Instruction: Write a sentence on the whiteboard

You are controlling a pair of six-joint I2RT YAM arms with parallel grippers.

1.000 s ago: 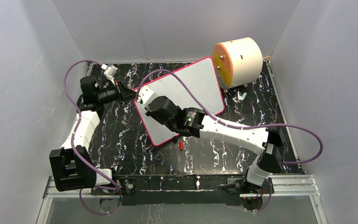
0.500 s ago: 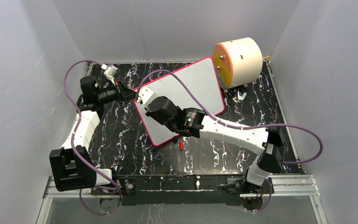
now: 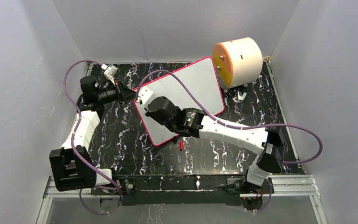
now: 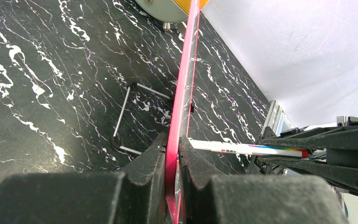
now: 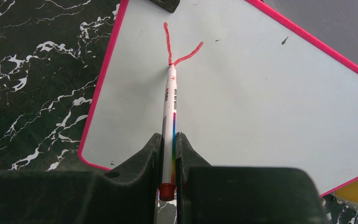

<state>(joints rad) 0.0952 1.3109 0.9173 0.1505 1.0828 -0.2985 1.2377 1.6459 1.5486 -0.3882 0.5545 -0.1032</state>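
The whiteboard (image 3: 200, 86), white with a pink-red frame, stands tilted on the black marble table. My left gripper (image 3: 129, 93) is shut on its left edge; the left wrist view shows the frame (image 4: 182, 93) edge-on between the fingers. My right gripper (image 3: 148, 103) is shut on a slim white marker (image 5: 170, 121) with a red end, its tip touching the board (image 5: 261, 84). Of the sentence, only a red "Y"-shaped stroke (image 5: 177, 49) shows near the board's upper left corner. The marker also shows in the left wrist view (image 4: 242, 148).
A cream cylinder with an orange face (image 3: 237, 61) stands at the back right, just behind the board. A small red cap (image 3: 181, 145) lies on the table in front of the board. A wire stand (image 4: 128, 116) lies behind the board. Grey walls enclose the table.
My right wrist has not shifted along the board with the marker. The left arm and the board have not moved.
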